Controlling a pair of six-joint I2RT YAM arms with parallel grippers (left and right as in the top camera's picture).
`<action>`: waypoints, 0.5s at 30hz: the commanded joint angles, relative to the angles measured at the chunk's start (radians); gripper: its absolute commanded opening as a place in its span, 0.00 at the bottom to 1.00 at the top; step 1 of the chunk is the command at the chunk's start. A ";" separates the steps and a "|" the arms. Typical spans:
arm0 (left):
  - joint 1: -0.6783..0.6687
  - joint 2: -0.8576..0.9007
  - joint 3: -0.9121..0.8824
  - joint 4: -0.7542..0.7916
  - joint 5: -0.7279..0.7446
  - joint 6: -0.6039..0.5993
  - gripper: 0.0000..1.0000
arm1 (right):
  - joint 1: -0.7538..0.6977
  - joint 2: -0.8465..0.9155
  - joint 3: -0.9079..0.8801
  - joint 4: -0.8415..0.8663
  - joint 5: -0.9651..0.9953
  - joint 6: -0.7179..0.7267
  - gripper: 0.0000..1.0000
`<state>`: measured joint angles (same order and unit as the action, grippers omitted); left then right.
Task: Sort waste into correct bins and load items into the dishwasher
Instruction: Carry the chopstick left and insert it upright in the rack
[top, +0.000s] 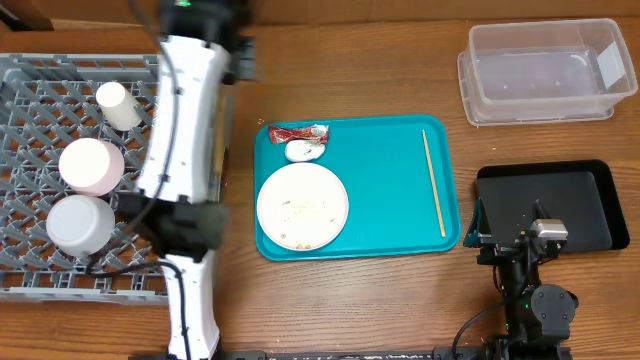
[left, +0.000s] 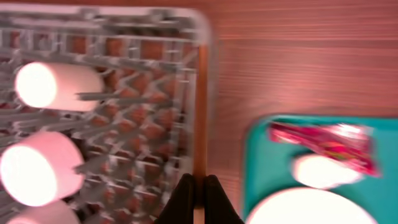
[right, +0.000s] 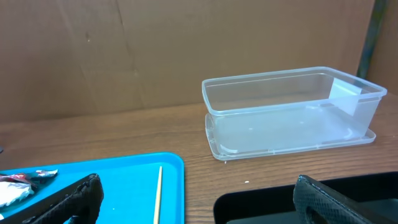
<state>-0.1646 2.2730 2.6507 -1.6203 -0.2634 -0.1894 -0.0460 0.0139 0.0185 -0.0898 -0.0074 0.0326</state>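
My left gripper is shut on a wooden chopstick and holds it between the grey dish rack and the teal tray; in the overhead view the arm mostly hides the gripper. A second chopstick lies on the tray. The tray also holds a white plate with rice grains, a red wrapper and a crumpled white scrap. A white cup and two pale upturned dishes sit in the rack. My right gripper is open and empty.
A clear plastic tub stands at the back right. A black tray lies front right, under my right arm. The right gripper's fingers straddle the gap between the teal tray and the black tray.
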 joint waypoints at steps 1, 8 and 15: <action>0.122 0.050 -0.007 0.010 0.141 0.132 0.04 | -0.005 -0.011 -0.011 0.006 0.006 -0.003 1.00; 0.281 0.091 -0.013 -0.010 0.527 0.342 0.04 | -0.005 -0.011 -0.011 0.006 0.006 -0.003 1.00; 0.297 0.095 -0.013 0.003 0.549 0.362 0.04 | -0.005 -0.011 -0.011 0.006 0.006 -0.003 1.00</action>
<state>0.1375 2.3615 2.6381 -1.6264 0.2108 0.1173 -0.0460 0.0139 0.0185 -0.0898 -0.0074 0.0322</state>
